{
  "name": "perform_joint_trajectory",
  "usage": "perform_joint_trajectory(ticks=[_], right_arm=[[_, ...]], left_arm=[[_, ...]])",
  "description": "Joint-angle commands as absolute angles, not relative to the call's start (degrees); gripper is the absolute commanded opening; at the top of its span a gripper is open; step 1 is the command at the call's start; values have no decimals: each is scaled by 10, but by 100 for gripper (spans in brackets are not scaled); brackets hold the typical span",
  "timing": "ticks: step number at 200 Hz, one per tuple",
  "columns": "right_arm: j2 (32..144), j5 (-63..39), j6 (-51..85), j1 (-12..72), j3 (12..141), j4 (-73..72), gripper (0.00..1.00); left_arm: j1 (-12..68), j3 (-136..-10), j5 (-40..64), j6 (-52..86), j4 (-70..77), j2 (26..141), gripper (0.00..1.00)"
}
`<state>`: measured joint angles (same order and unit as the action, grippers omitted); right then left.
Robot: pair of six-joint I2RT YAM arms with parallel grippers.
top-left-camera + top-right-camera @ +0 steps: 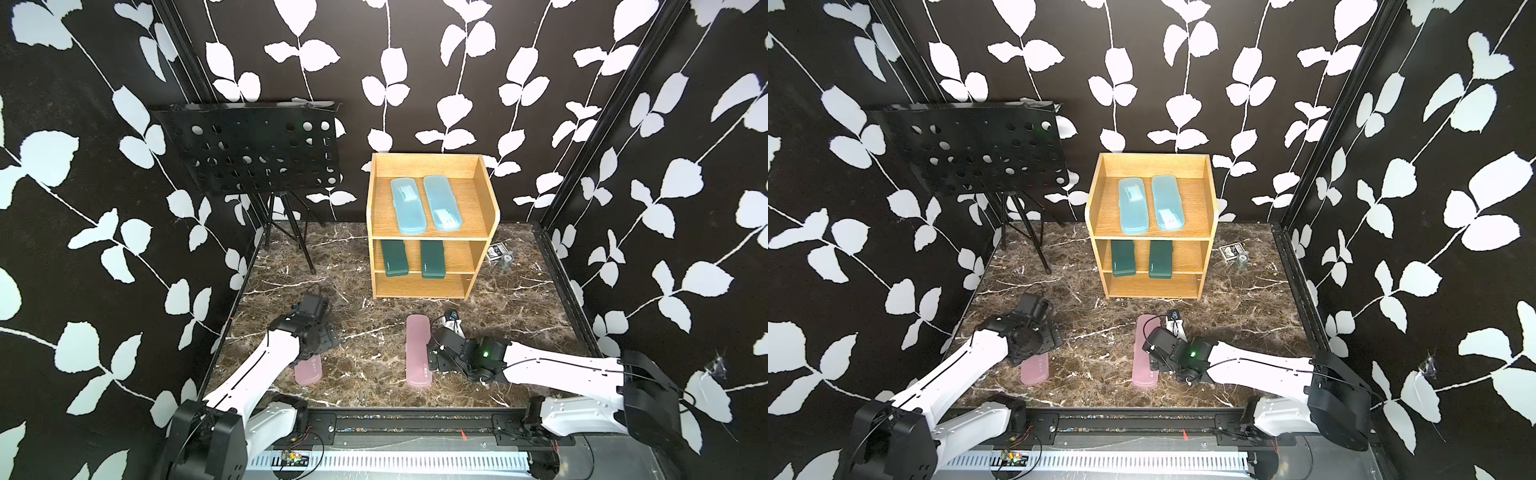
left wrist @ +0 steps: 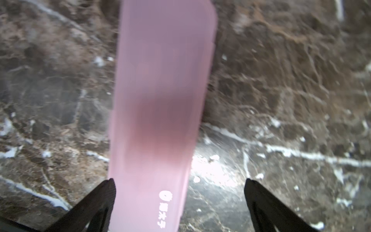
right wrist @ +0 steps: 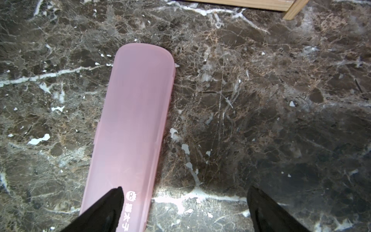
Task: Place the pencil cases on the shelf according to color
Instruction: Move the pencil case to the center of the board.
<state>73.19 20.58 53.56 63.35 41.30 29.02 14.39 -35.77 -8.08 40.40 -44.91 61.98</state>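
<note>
Clock hours are counted from the middle of the table (image 1: 374,299) in a top view.

At 7 o'clock the left gripper (image 2: 179,180) hangs over one pink case (image 2: 160,100). Its jaws are apart and grip nothing. One finger is at the long edge of the case and the other is over bare marble.

At 5 o'clock the right gripper (image 3: 185,188) is wide open and also empty. It is shifted to the 3 o'clock side of the second pink case (image 3: 136,120).

At 12 o'clock stands the shelf (image 1: 488,199), with the blue cases (image 1: 408,205) on top, the green cases (image 1: 395,257) in the middle, and the bottom tier free.

I judge that the pink pair is not yet in hand. Next, each gripper should centre across its case, go down and close. Each case must then be slid in flat and low.
</note>
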Motion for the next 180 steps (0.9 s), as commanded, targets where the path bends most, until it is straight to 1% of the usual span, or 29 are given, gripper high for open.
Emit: perform_joint_trajectory(ticks=[1,21,60,75,84,113,154,180], right_arm=[[747,197,528,631,420,296,99],[755,188,526,630,425,299,99],[756,190,525,630,428,307,99],[753,198,525,630,426,312,99],[749,202,525,629,425,315,99],[737,206,517,623,421,317,99],[715,219,501,620,432,342,99],[690,225,496,619,425,346,99]], left_arm=[[107,-346,-52,377,-430,639,99],[87,-343,-28,367,-390,682,99],[86,-360,31,351,-340,777,99],[88,-353,66,354,-319,789,99],[97,-349,69,362,-318,784,99],[187,-356,43,404,-333,762,99],[338,-364,17,490,-299,780,99],[406,-382,-7,526,-293,782,99]])
